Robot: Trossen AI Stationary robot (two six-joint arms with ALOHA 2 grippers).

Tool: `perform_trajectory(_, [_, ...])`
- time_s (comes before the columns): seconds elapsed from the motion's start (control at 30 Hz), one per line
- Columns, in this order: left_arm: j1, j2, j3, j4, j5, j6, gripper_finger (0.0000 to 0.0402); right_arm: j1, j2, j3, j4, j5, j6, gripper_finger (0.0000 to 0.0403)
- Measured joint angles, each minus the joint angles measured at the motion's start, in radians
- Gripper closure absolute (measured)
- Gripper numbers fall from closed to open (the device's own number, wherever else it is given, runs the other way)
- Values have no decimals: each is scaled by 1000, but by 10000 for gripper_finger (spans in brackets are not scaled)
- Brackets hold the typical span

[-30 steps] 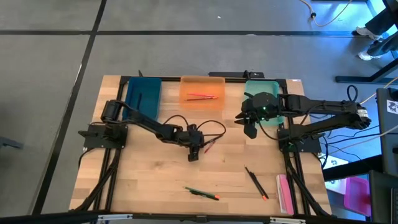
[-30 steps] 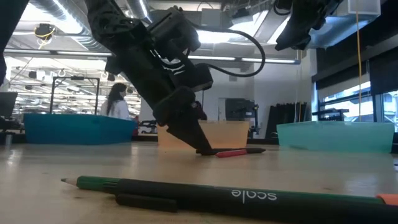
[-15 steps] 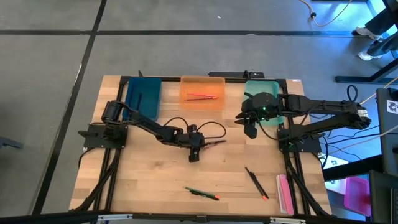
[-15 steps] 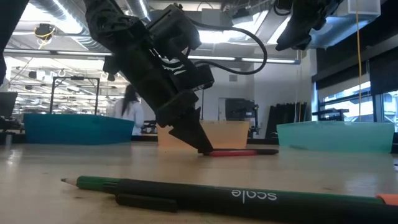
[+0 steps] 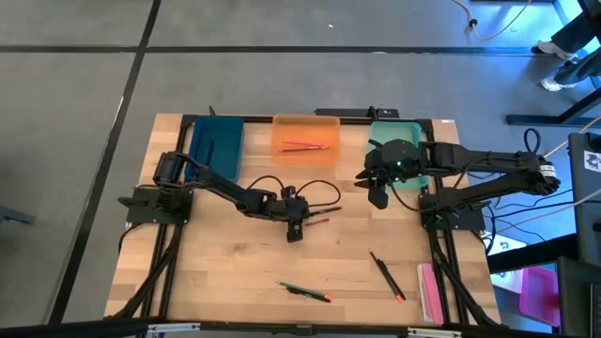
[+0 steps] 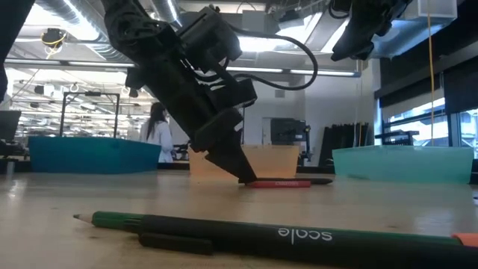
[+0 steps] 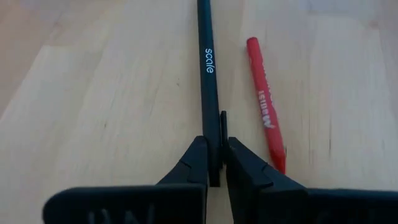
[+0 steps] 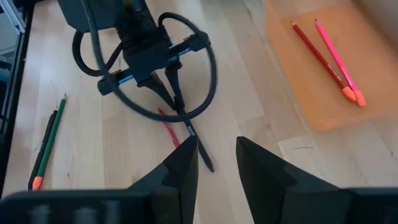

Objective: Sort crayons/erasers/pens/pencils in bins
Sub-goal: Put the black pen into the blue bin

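Three shallow rectangular plastic bins stand along the far edge of the pale wooden table (image 5: 216, 263): a dark teal-blue bin (image 5: 216, 141), a translucent orange bin (image 5: 305, 138) holding two red-pink pencils (image 5: 306, 145), and a mint green bin (image 5: 399, 131) partly under the right arm. Next in size, the right gripper (image 5: 377, 192) hangs above the table just in front of the green bin, fingers apart and holding nothing. The left gripper (image 7: 213, 163) is down at mid-table, its two fingers pinched onto one end of a slim black pen marked "scale" (image 7: 208, 81). A short red crayon (image 7: 265, 106) lies just beside that pen, nearly parallel, apart from the fingers. Near the front edge lie a green pencil with a black pen alongside (image 5: 304, 292), a black pen with an orange end (image 5: 386, 275), and a pink eraser block (image 5: 428, 291).

Assessment: the grip sits at the pen's extreme end, so on lifting the long free length may swing or slip out. The crayon's closeness means any sideways drag could roll it away or catch it under a fingertip.
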Motion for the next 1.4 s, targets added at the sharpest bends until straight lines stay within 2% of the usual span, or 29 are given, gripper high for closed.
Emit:
perform_trajectory(0.27, [1,-41,-4,-10,72,-105,386,0,0,0,-2,0,3,289])
perform_trajectory(0.7, [1,-178,-4,-35,64,-106,389,0,0,0,-4,0,1,289])
perform_trajectory(1.07, [0,-365,-3,-231,-56,-145,389,0,0,0,-4,0,1,289])
perform_trajectory(1.4, [1,-599,-2,-516,-255,-281,388,0,0,0,-3,0,0,289])
